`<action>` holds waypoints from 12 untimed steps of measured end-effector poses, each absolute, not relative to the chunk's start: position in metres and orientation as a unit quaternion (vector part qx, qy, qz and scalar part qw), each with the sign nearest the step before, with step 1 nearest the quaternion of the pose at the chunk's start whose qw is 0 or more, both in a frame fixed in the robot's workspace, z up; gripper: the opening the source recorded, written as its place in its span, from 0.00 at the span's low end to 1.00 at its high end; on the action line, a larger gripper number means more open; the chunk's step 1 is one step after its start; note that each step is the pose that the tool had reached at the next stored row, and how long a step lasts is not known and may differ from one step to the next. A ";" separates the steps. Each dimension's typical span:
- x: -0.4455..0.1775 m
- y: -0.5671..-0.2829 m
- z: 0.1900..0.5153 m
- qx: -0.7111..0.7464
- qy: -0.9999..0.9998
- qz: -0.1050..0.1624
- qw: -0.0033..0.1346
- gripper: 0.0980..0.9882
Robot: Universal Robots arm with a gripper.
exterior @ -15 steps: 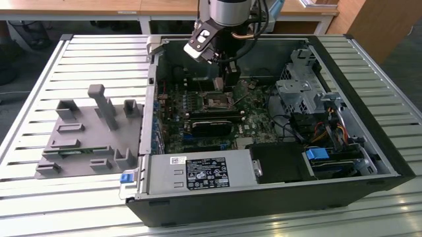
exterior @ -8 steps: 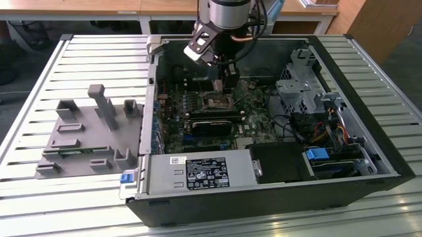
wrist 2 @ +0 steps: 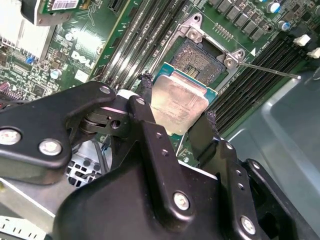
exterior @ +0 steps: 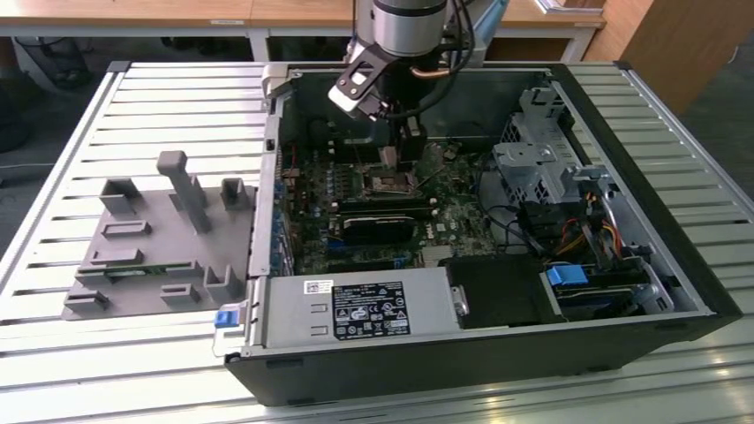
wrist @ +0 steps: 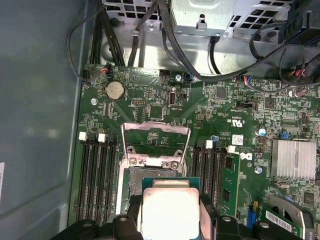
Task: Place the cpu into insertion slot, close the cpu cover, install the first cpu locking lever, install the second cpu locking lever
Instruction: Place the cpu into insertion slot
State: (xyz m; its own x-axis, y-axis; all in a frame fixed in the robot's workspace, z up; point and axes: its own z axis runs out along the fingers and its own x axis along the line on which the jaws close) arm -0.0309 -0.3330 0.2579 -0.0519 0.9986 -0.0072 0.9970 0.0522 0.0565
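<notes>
Step one in hand: fingers (wrist 2: 148, 107) clamped on the cpu (wrist 2: 180, 102) above the open socket (wrist 2: 202, 62); cpu cover (wrist: 156, 128) raised; seating calls for square alignment.

Cpu (wrist: 170, 214) gripped between black fingers (wrist: 208, 209) of gripper (wrist: 170, 208), apparently just above open socket (wrist: 133, 178); cpu cover (wrist: 156, 128) raised beyond; green motherboard (wrist: 240, 100) around.

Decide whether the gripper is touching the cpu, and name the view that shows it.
Touching. In the second wrist view the gripper's two fingers press against opposite edges of the cpu, with no gap visible.
</notes>
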 end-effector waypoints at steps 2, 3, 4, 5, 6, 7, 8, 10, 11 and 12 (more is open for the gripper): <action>-0.031 -0.333 0.256 0.690 0.723 0.018 0.022 0.50; -0.031 -0.333 0.256 0.690 0.723 0.018 0.022 0.50; -0.031 -0.333 0.255 0.690 0.723 0.018 0.022 0.50; -0.031 -0.333 0.255 0.690 0.723 0.018 0.022 0.50; -0.031 -0.333 0.255 0.690 0.723 0.018 0.022 0.50; -0.031 -0.333 0.255 0.690 0.723 0.018 0.022 0.50; -0.031 -0.333 0.254 0.690 0.723 0.018 0.022 0.50; -0.031 -0.333 0.254 0.690 0.723 0.018 0.022 0.50; -0.031 -0.333 0.254 0.690 0.723 0.018 0.022 0.50; -0.031 -0.333 0.254 0.690 0.723 0.018 0.022 0.50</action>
